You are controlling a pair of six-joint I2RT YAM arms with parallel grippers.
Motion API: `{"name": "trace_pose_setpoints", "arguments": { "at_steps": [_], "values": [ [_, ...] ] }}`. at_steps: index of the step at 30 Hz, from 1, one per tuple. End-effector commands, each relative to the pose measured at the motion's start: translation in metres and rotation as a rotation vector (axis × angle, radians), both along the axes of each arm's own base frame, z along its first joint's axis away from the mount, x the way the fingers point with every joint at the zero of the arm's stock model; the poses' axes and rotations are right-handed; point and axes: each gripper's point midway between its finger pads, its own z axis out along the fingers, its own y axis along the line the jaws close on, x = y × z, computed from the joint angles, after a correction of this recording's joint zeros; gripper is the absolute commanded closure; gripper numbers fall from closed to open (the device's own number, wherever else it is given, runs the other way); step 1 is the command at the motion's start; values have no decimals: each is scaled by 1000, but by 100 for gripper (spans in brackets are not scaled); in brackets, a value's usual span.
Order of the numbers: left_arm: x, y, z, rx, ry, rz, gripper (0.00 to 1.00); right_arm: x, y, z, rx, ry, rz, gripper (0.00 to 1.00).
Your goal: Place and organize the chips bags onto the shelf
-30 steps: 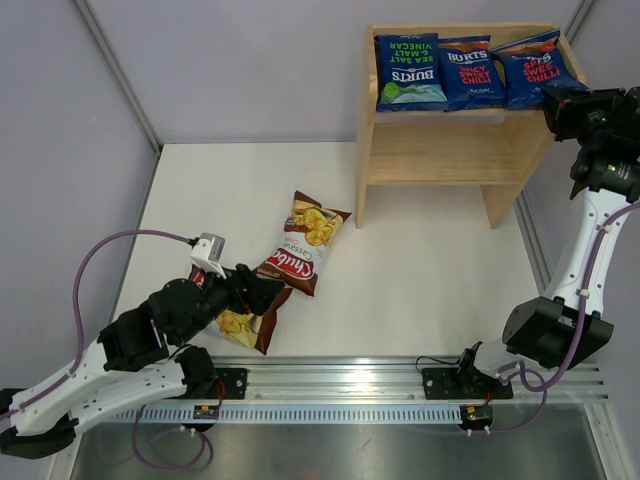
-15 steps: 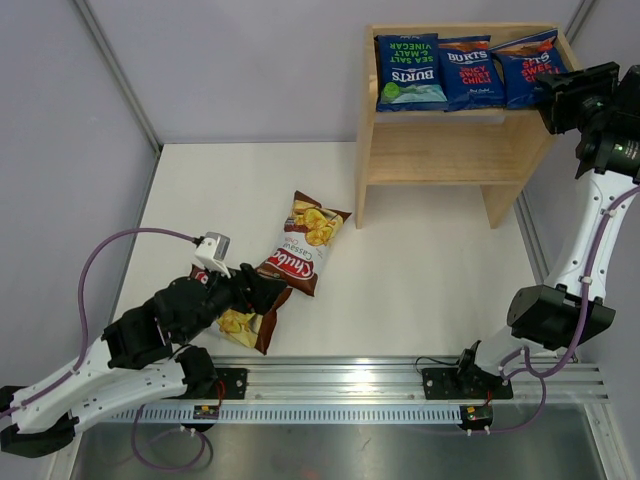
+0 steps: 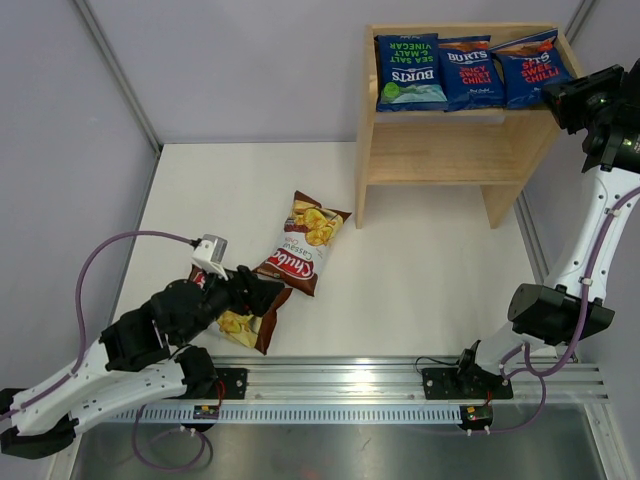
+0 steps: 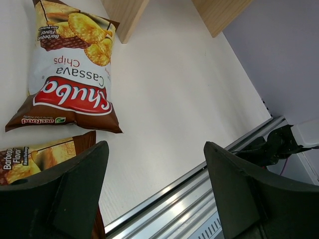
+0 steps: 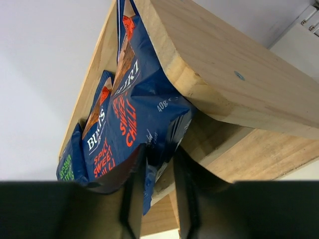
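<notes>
Left gripper [image 4: 154, 169] gapes wide over the near Chuba bag [image 4: 42, 157]. Right gripper [image 5: 158, 174] stands narrow at the right Burts bag [image 5: 142, 107] corner; can't tell if it's pinching.

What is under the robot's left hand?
A brown chips bag lies under the left gripper, next to another chips bag. Only parts of it show. The arm covers the rest, so only part of its logo can be seen.

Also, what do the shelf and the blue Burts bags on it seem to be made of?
The shelf: light wood, apparently unfinished; grain lines and a screw head show in the right wrist view. The blue Burts bags: probably thin plastic or foil film, glossy; they crinkle and catch highlights.
</notes>
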Motion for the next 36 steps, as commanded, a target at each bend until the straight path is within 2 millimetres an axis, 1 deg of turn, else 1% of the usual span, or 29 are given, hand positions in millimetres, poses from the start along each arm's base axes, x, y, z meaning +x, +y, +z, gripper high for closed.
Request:
{"name": "trace_pose_setpoints", "arguments": {
  "at_steps": [1,4,5,9,10,11,14,15,17,18,19,20,21,23,24,27,28,29,30,31,32,33,34,35,36],
  "values": [
    [-2,-4,-1,-8,-16,-29,20,0,-3,2,-32,-7,-10,69],
    [-2,-2,-2,-4,-17,-27,20,6,-4,-7,-16,0,-8,73],
    [-3,-1,-3,-1,-18,-26,20,7,-3,-7,-3,-4,-4,74],
    [-2,0,-2,-1,-22,-22,19,19,10,-15,89,-9,78,77],
    [-2,0,-1,-3,-20,-23,20,24,10,-20,109,4,89,77],
    [-3,0,0,-5,-21,-24,20,26,12,-22,127,8,100,78],
    [-4,0,0,-7,-20,-27,20,26,13,-18,122,8,110,78],
    [-3,1,0,-6,-20,-23,20,25,14,-14,118,0,113,78],
    [-4,2,-1,-5,-21,-23,20,26,13,-14,131,5,138,78],
    [-4,3,0,-5,-20,-21,20,25,15,-9,134,7,147,76],
    [-4,3,0,-7,-21,-21,20,30,13,-16,141,29,153,73],
    [-4,3,-1,-5,-20,-21,20,26,13,-12,122,37,151,65],
    [-4,4,-1,-4,-20,-18,20,26,11,-14,113,44,144,60],
    [-3,5,-3,4,-18,-11,20,22,6,-9,79,39,110,49],
    [-2,6,-4,12,-16,-2,20,17,5,-4,70,30,95,39],
    [1,7,-7,30,-9,13,18,8,0,7,47,11,58,37],
    [1,7,-7,34,-7,16,18,7,-1,9,43,9,51,29],
    [3,9,-9,44,-2,30,17,3,-3,11,32,11,30,25],
    [4,10,-10,54,3,38,16,1,-4,14,24,7,22,24],
    [5,10,-10,63,7,49,14,0,-4,16,19,3,18,13],
    [8,16,-14,87,12,80,13,-2,-4,17,17,3,19,7],
    [10,17,-18,107,21,96,9,-5,-2,20,13,-4,19,1],
    [12,20,-18,121,24,110,7,-7,-3,21,8,-4,10,1],
    [15,27,-19,146,25,146,3,-8,-3,20,6,-1,8,0],
    [17,29,-19,158,32,164,1,-14,-1,26,-1,-14,7,1]
  ]
}}
